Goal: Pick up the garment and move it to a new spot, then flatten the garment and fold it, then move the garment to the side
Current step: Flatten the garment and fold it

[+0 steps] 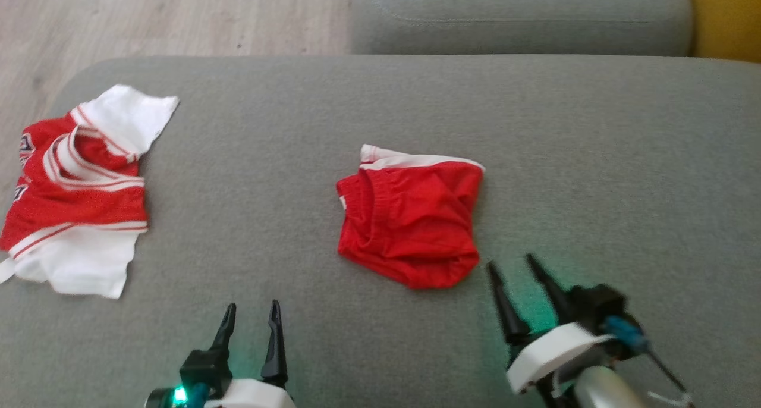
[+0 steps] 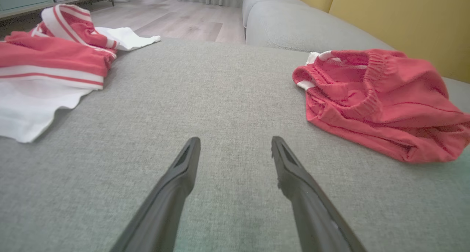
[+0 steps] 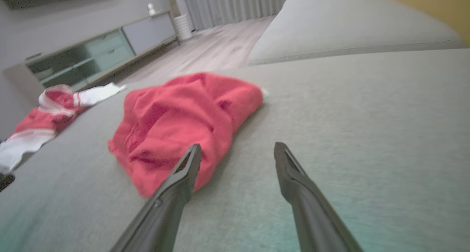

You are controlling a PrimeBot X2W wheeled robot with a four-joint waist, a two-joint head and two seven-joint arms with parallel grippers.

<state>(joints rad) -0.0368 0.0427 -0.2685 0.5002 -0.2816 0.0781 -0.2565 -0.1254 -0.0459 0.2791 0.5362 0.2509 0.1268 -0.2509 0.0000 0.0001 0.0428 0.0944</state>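
Note:
A pair of red shorts (image 1: 410, 220) with a white edge lies crumpled in the middle of the grey sofa seat (image 1: 267, 176). The left wrist view has the shorts (image 2: 378, 97) at the right, and the right wrist view has the shorts (image 3: 176, 123) just beyond the left finger. My right gripper (image 1: 510, 264) stands open close to the shorts' near right corner, apart from the cloth. Further left, near the seat's front, my left gripper (image 1: 252, 308) is open with nothing between its fingers (image 2: 183, 167).
A red and white jersey (image 1: 77, 188) lies bunched at the seat's left end. A grey seat cushion (image 1: 517, 15) lies beyond the right part of the far side, with yellow backing (image 1: 725, 15) at the far right. Wooden floor (image 1: 148, 15) lies beyond the left edge.

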